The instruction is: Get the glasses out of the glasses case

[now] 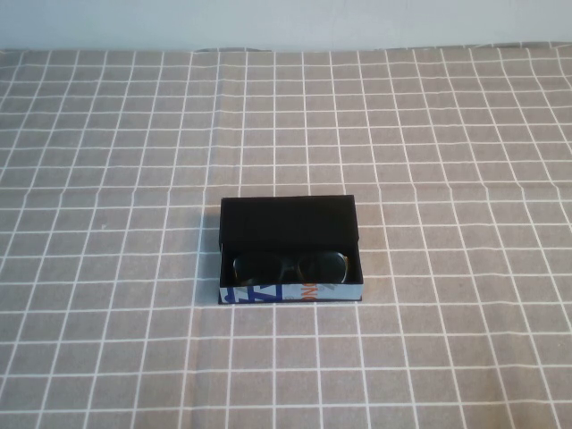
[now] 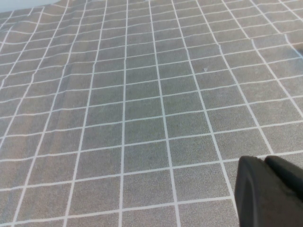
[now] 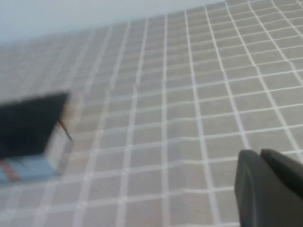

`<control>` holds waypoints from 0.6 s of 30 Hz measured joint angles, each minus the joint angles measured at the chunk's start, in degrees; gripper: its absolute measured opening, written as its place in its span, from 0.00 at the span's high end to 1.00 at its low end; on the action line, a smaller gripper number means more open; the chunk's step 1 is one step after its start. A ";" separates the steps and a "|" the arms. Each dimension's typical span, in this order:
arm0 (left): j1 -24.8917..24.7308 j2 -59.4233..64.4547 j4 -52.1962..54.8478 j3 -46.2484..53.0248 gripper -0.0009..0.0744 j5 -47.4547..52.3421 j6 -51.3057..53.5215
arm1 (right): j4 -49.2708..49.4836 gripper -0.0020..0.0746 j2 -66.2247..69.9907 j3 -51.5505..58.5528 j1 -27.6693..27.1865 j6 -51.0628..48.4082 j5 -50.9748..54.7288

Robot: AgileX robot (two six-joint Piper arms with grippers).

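Observation:
The glasses case (image 1: 288, 221) stands open in the middle of the table, its black lid flipped up at the back and its printed front side (image 1: 290, 291) facing me. The black glasses (image 1: 290, 265) lie folded inside it. The case also shows blurred at the edge of the right wrist view (image 3: 28, 125). Neither arm shows in the high view. My left gripper (image 2: 266, 161) is shut and empty above bare cloth. My right gripper (image 3: 261, 153) is shut and empty, well away from the case.
A grey tablecloth with a white grid (image 1: 429, 134) covers the whole table. A pale wall (image 1: 286, 22) runs along the far edge. Nothing else stands on the cloth.

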 joint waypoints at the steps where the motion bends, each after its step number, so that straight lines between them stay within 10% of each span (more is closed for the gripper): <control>1: 0.00 0.00 0.00 0.00 0.99 0.00 0.00 | 4.22 1.00 0.00 0.00 0.00 0.00 -0.76; 7: 0.00 0.00 0.00 0.00 0.99 0.00 0.00 | 26.83 1.00 0.00 0.00 0.00 0.00 -7.19; 18: 0.00 0.00 0.00 0.00 0.99 0.00 0.00 | 37.15 1.00 5.01 -4.04 0.00 0.00 -1.55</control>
